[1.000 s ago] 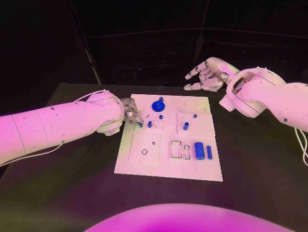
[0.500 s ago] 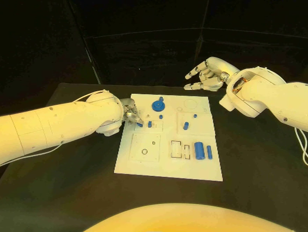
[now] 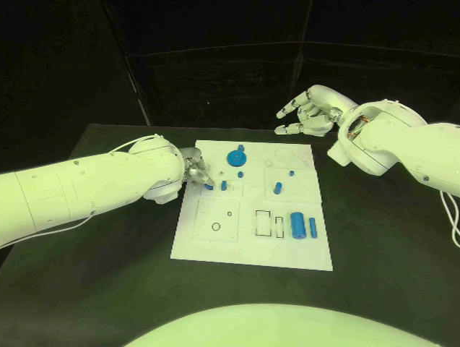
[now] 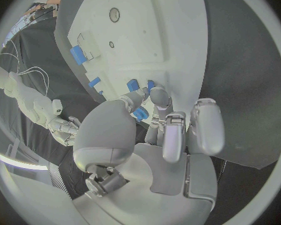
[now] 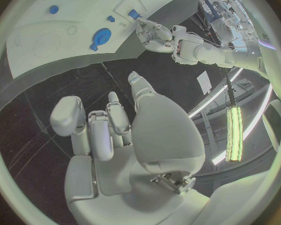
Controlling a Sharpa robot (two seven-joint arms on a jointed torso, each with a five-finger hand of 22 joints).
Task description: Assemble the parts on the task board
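Note:
The white task board (image 3: 217, 242) lies in the middle of the table. My left hand (image 3: 196, 171) is at the board's left edge, thumb and fingers (image 4: 160, 99) pinching a small blue peg (image 4: 140, 114) low over the board. Two more small pegs (image 3: 224, 186) (image 3: 240, 174) stand just beside it. A blue gear with a knob (image 3: 236, 156) sits near the far edge. A blue peg (image 3: 278, 189) stands mid-board, and two blue cylinders (image 3: 297, 225) (image 3: 313, 228) lie to the right. My right hand (image 3: 307, 112) hangs in the air beyond the board's far edge, fingers apart, holding nothing.
The board has rectangular cut-outs (image 3: 263, 223) beside the cylinders and a square plate with a small hole (image 3: 216, 226) at its near left. Black table (image 3: 396, 253) surrounds the board. The left forearm (image 3: 74, 191) lies over the table's left side.

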